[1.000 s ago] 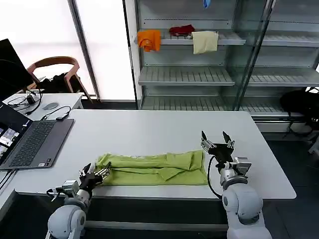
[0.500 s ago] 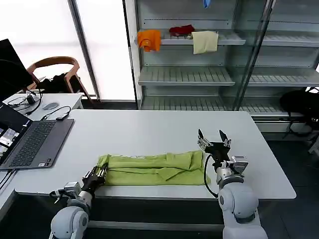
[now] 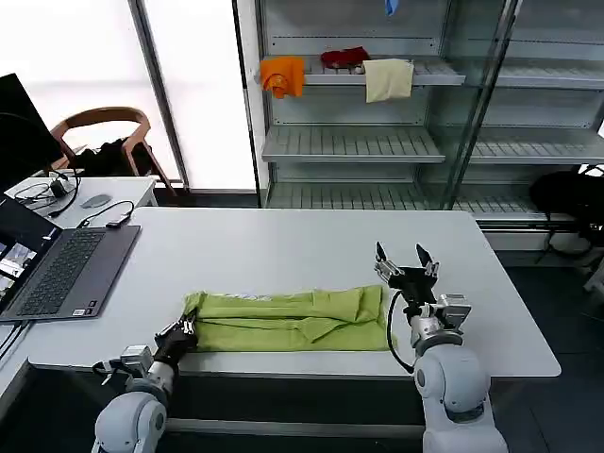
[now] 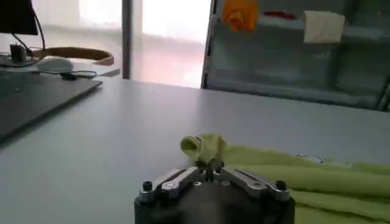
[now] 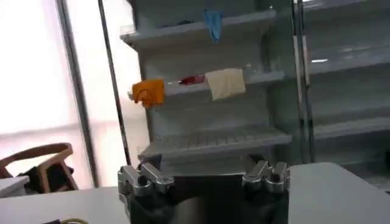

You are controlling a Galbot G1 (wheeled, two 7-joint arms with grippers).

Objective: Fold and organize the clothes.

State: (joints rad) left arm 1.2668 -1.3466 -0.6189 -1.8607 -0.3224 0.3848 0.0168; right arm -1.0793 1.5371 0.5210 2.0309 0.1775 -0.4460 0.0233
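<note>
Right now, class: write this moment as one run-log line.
T-shirt: folded strip near table front edge | left gripper: shut on T-shirt's left end | right gripper: open, raised beside right end

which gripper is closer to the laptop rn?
Left. The left gripper is shut on the T-shirt's corner, at the table's front edge on the laptop's side. The right gripper hovers open past the shirt's far end.

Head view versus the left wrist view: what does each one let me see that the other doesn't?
The head view alone takes in the right gripper, open above the shirt's right end, and the whole folded T-shirt. The left wrist view alone shows close up the left gripper pinched shut on a bunched corner of the T-shirt. Both show the white table, the laptop and the orange cloth on the shelf.
</note>
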